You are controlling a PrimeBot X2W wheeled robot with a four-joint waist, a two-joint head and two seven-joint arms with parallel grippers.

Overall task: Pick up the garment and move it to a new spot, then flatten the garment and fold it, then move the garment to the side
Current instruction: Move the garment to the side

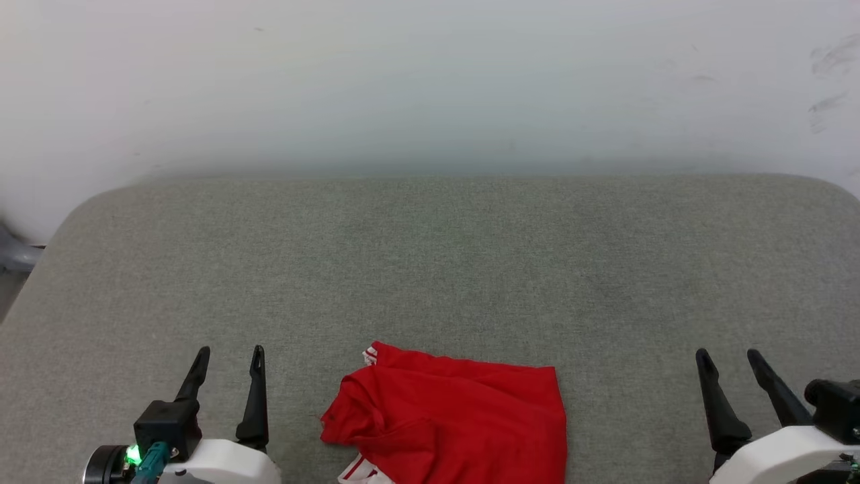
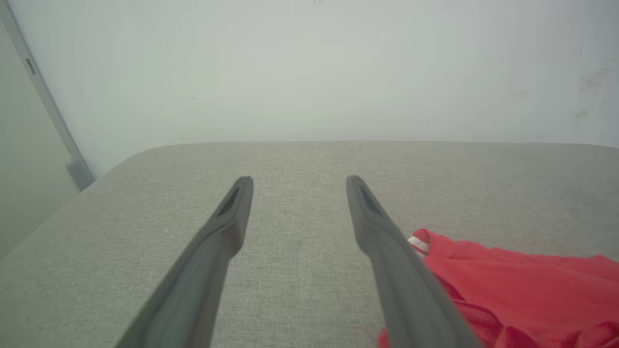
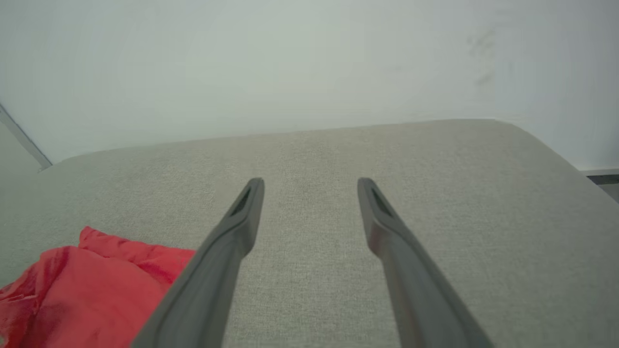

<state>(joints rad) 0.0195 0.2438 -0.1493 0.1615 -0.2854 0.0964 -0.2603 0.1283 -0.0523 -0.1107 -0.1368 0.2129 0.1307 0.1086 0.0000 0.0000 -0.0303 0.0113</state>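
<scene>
The garment [image 1: 457, 423] is a red shirt lying bunched and roughly folded at the near middle of the grey padded table [image 1: 430, 269], with bits of red-and-white striped trim at its top left corner and bottom edge. It also shows at the lower right of the left wrist view as the garment [image 2: 522, 290] and at the lower left of the right wrist view as the garment [image 3: 87, 290]. My left gripper [image 1: 230, 353] stands open to the shirt's left, apart from it. My right gripper [image 1: 727, 355] stands open well to its right. Nothing is between either pair of fingers.
A pale wall [image 1: 430, 81] rises right behind the table's far edge. The table has rounded far corners, and a grey fitting [image 1: 17, 255] sits beyond its left edge. Bare grey cloth stretches across the table beyond the shirt.
</scene>
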